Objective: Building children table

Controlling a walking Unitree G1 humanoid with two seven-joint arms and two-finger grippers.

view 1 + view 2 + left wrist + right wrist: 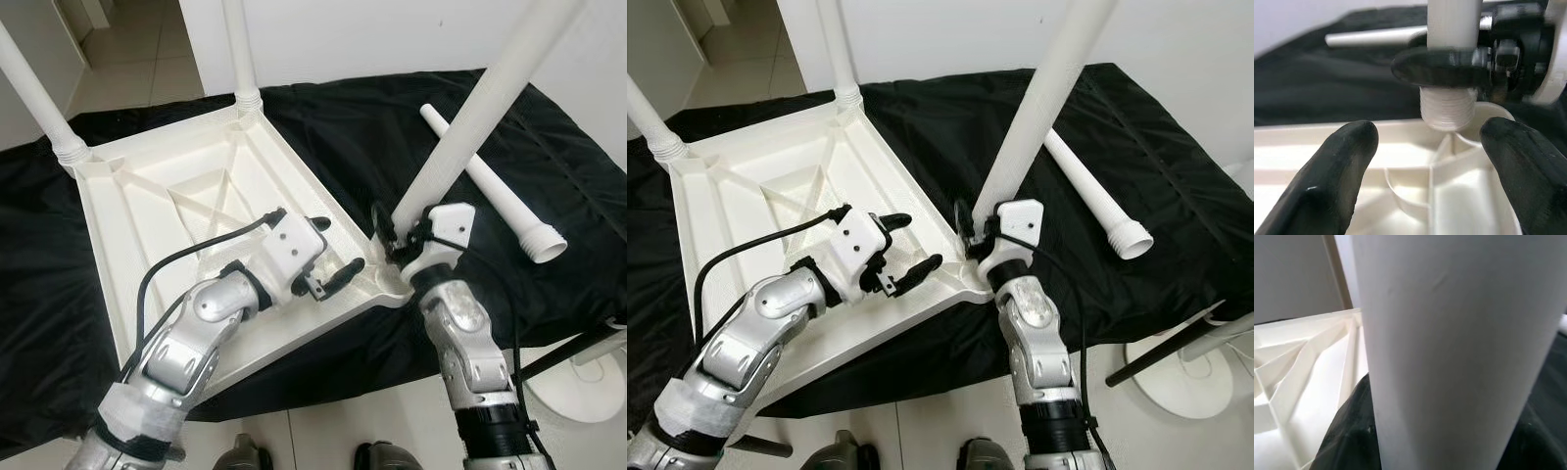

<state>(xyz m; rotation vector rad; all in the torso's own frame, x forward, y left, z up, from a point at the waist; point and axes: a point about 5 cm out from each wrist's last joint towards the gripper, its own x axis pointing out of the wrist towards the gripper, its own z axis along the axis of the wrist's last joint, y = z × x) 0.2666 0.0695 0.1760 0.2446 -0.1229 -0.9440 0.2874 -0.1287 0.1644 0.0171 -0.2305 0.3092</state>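
White moulded-plastic tabletop (pixel 196 225) is lying upside down on a black cloth (pixel 333 127), ribbed underside facing up, with round sockets at the corners. Two smooth round legs are standing in the far sockets: far-left leg (pixel 34 93) and far-right leg (pixel 238 49). Right gripper (pixel 392 235) is clamping a third leg (pixel 480 122) low on its shaft; the ridged threaded end (pixel 1445 105) is sitting just above the near-right corner socket (pixel 1488 113), leg tilting to the right. Left gripper (pixel 906 253) is hovering over the tabletop beside that corner, fingers spread, holding nothing. Fourth leg (pixel 490 181) is lying loose on the cloth at right, flared open end nearest.
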